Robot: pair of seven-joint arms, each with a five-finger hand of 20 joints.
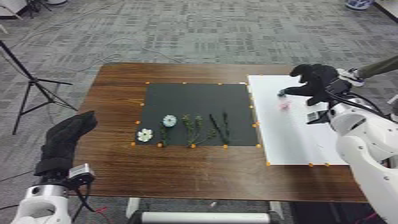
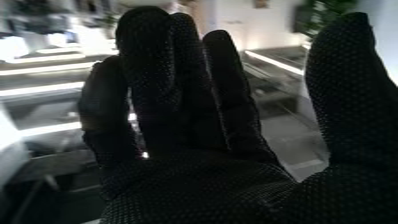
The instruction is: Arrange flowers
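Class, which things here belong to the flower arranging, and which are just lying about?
For the job:
- white flower
- pale blue flower
- green stems
- black mat

Just about:
- tripod
- blue-and-white object on the floor

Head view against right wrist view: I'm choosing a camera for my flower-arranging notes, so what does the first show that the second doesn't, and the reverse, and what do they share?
Head view: a white flower, a pale blue flower and green stems on a black mat, a white sheet, the wooden table and the left hand.
Right wrist view: half-curled fingers close up, with green leaves in the background.
Both: the right hand.
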